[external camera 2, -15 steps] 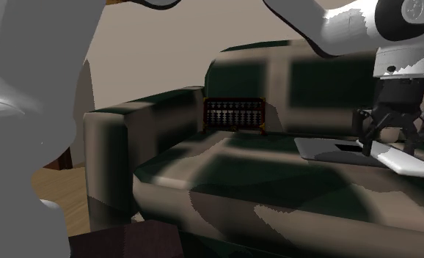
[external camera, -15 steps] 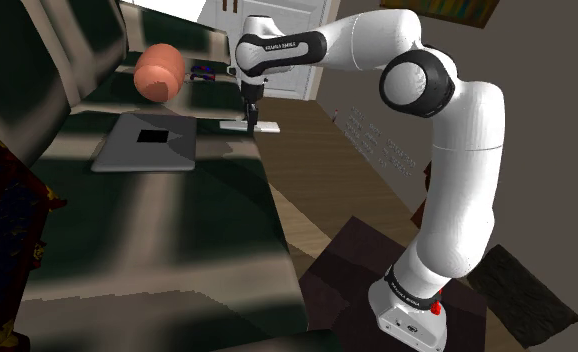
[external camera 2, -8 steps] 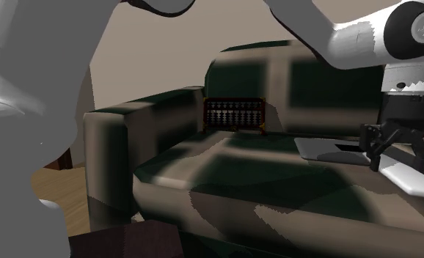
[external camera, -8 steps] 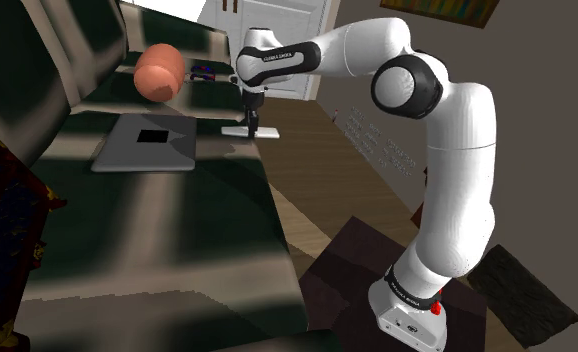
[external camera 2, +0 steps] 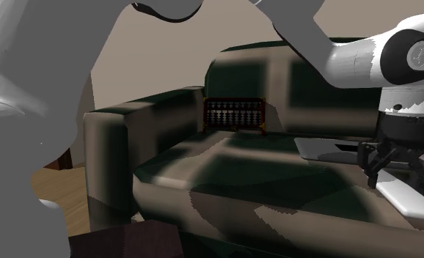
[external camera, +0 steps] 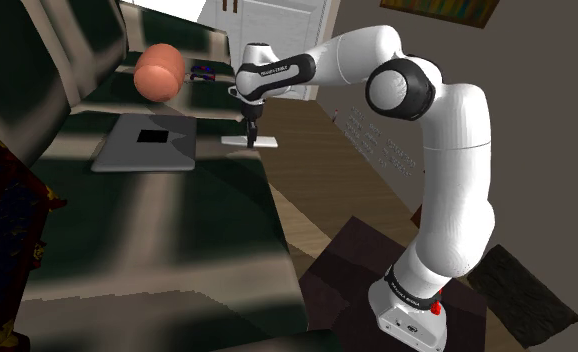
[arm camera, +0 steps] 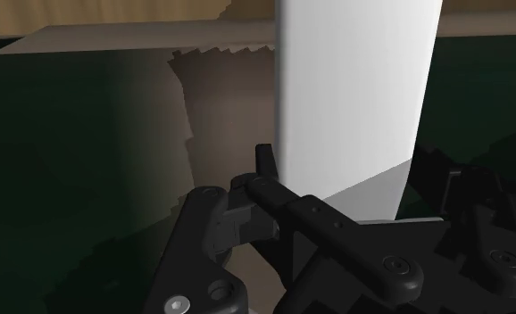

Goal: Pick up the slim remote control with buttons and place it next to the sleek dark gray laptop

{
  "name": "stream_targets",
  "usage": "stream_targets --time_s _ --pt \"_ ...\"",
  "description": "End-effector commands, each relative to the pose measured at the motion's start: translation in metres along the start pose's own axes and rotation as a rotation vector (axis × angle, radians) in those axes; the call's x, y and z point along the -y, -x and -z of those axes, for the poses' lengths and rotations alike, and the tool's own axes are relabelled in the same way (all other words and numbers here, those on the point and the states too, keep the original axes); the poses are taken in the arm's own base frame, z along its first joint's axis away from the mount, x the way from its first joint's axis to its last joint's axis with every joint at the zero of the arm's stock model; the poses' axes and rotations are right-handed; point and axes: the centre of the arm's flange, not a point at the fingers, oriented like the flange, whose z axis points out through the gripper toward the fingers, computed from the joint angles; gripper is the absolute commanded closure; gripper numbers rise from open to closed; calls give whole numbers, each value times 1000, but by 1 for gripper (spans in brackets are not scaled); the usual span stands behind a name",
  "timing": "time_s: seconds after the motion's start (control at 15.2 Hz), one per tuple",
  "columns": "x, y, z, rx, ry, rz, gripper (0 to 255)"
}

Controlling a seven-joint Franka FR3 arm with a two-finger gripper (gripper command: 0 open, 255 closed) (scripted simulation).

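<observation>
Hand (external camera: 250,136) grips white remote (external camera: 267,142) over dark sofa (external camera: 177,225); wooden floor (external camera: 317,180) beyond.

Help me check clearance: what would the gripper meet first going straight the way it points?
The sofa seat, right under the white remote held in the gripper; whether they touch is unclear.
</observation>
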Motion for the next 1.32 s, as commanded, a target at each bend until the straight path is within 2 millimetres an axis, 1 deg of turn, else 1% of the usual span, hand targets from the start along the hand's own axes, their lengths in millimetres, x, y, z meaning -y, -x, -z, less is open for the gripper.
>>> stream_targets --time_s 0.0,0.46,0.53,0.86,1.06,1.12,1.25 --pt "1 0 -7 0 1 0 255" --pt "1 0 -7 0 1 0 255" --pt "1 0 -7 0 1 0 0" --pt "1 0 -7 0 1 0 0" --pt "1 0 33 0 1 0 0" --pt "1 0 43 0 1 0 0" --pt "1 0 43 0 1 0 0"
